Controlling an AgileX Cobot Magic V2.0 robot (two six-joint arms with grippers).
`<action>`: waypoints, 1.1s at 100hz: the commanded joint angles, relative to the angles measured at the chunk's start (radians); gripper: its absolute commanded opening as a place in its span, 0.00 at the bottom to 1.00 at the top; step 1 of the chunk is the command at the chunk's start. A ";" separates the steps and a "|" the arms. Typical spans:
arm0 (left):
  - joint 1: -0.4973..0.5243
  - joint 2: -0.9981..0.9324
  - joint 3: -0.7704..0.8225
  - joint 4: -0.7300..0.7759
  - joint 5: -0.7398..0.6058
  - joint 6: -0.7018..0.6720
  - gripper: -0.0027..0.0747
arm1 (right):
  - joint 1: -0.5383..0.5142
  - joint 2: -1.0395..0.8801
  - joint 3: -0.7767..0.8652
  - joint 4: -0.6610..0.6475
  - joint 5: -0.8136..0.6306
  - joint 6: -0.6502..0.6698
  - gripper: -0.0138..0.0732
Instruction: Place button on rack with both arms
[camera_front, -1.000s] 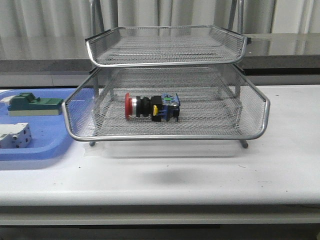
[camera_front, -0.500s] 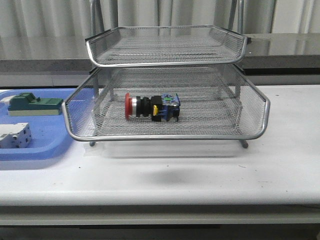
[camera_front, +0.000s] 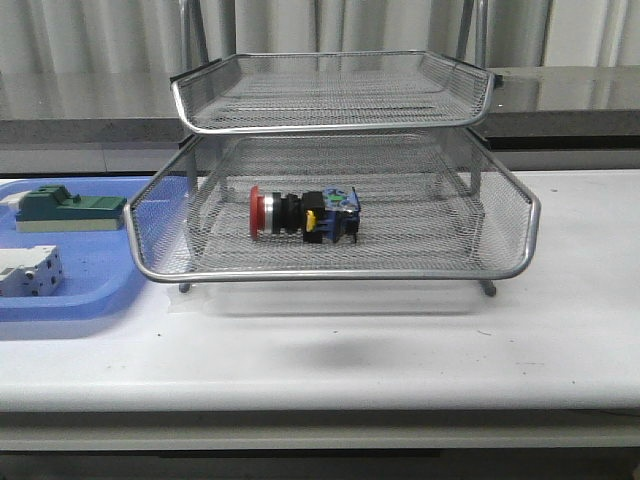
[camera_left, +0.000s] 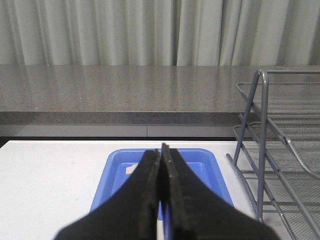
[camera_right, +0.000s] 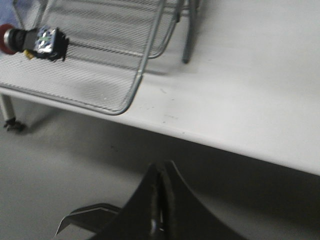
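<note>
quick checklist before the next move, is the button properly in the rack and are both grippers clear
1. Button inside the rack: ok, it lies on its side on the mesh of the pulled-out tray.
2. Button away from the tray's rim: ok, it sits near the middle, red head toward the blue tray.
3. Left gripper empty: ok, shut on nothing, held level, short of the blue tray and the rack frame.
4. Right gripper empty: ok, shut on nothing, off the table's front edge.
5. Arms clear of the rack: ok, neither shows in the front view.
6. Tray pushed back into the frame: not ok, it juts out in front.
</note>
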 joint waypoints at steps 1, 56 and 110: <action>0.002 0.007 -0.029 -0.012 -0.070 -0.009 0.01 | 0.003 0.069 -0.033 0.138 -0.061 -0.163 0.08; 0.002 0.007 -0.029 -0.012 -0.070 -0.009 0.01 | 0.283 0.420 -0.033 0.359 -0.195 -0.652 0.08; 0.002 0.007 -0.029 -0.012 -0.070 -0.009 0.01 | 0.503 0.643 -0.033 0.344 -0.462 -0.769 0.08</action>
